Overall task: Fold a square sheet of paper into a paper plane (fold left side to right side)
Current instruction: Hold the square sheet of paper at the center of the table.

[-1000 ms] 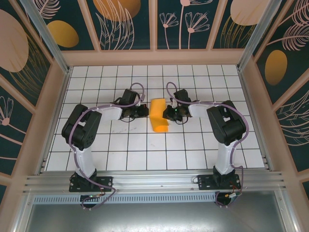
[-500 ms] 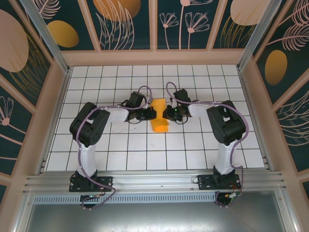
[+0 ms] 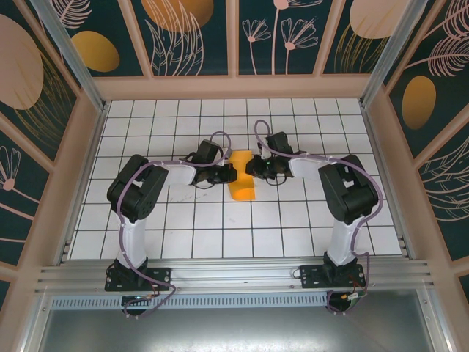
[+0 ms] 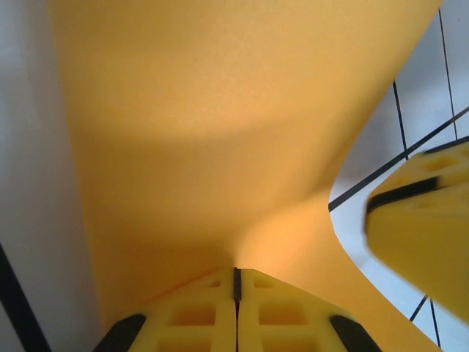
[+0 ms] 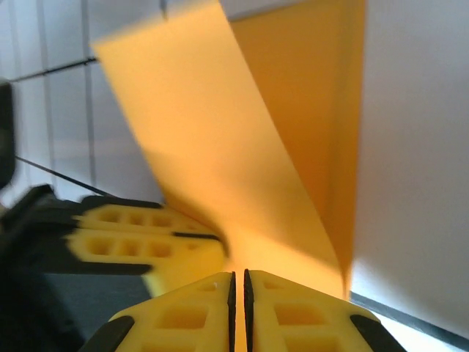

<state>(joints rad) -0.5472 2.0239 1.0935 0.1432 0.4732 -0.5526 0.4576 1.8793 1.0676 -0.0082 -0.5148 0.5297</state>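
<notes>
The square sheet of paper (image 3: 242, 188) is orange-yellow and lies curled at mid-table, its left side lifted and bent over toward the right. My left gripper (image 3: 229, 174) is shut and presses on top of the sheet, and the paper (image 4: 205, 125) spreads out from its fingertips (image 4: 236, 273). My right gripper (image 3: 251, 168) is nearly shut but empty, moving above the sheet. The two grippers stand close together, facing each other across the sheet. The paper plane is out of view.
The white grid table (image 3: 220, 227) lies inside a wooden frame with dark patterned walls (image 3: 183, 37). An aluminium rail (image 3: 234, 275) runs along the near edge by the arm bases. The right arm's finger (image 4: 421, 227) shows beside the sheet in the left wrist view.
My left gripper has moved right over the sheet, and the paper looks about the same. The right gripper has shifted slightly up and left.
</notes>
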